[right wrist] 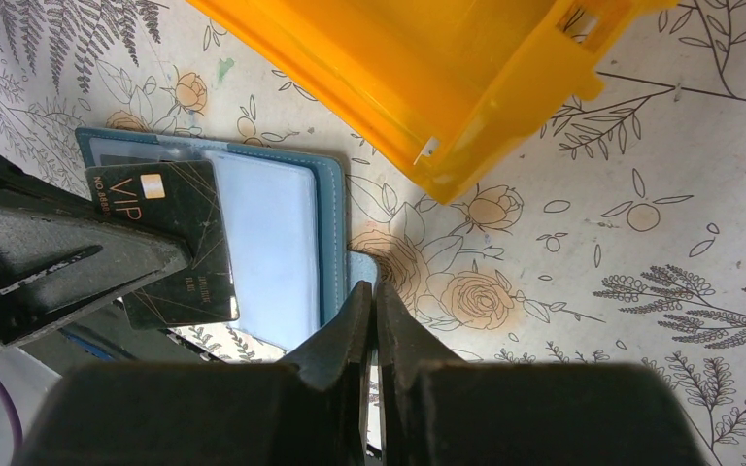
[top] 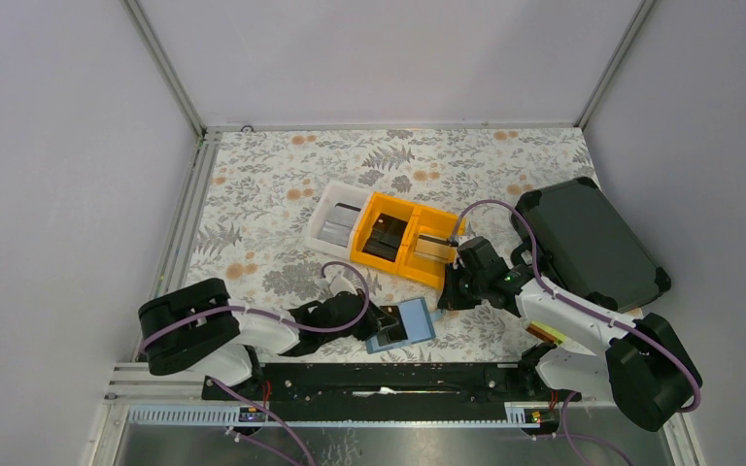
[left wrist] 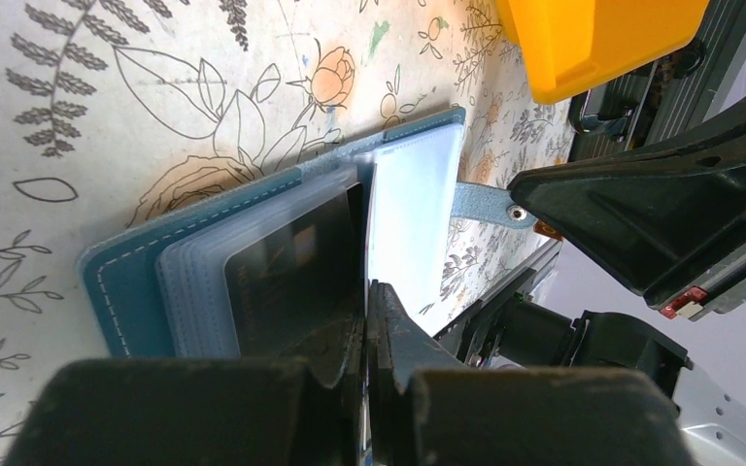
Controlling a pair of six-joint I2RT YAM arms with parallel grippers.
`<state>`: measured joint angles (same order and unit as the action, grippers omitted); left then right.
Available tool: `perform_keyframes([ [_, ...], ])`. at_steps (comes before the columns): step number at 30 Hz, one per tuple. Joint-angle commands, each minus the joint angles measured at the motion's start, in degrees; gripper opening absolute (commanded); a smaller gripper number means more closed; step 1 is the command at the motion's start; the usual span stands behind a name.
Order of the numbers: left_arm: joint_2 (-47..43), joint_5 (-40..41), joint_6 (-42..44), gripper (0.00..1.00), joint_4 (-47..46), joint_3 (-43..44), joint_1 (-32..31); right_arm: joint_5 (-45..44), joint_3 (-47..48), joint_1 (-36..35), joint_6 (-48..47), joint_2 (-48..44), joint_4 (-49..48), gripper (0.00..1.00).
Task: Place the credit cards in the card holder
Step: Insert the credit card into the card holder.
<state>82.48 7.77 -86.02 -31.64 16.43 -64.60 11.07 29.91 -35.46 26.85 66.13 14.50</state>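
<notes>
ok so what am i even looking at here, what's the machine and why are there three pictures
These are two robot arms bolted to a table with a flowered cloth. Each arm ends in a two-finger gripper. The wide picture comes from a fixed camera above and behind the arms. The other two come from small cameras on the wrists, so each shows its own fingers at the bottom. On the table lie a white bin, orange bins, a black case and an open blue card holder. The left gripper is shut on a dark credit card over the holder's pockets. The right gripper is closed at the holder's side tab, apparently pinching it to steady it.
</notes>
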Motion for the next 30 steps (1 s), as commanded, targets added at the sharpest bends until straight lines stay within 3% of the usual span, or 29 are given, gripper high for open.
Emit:
perform_keyframes([
  [1,1.68,0.78,-0.47,0.0,-0.31,1.76,-0.44,-0.77,-0.03,-0.09,0.38,-0.58,-0.6,0.03],
  [26,6.6,-3.19,0.56,0.0,-3.79,4.07,-0.62,-0.99,0.16,-0.13,0.22,-0.44,-0.62,0.02],
  [30,1.9,-0.85,3.35,0.15,4.81,6.36,-0.7,-0.88,0.1,-0.13,0.26,-0.55,-0.6,0.02],
])
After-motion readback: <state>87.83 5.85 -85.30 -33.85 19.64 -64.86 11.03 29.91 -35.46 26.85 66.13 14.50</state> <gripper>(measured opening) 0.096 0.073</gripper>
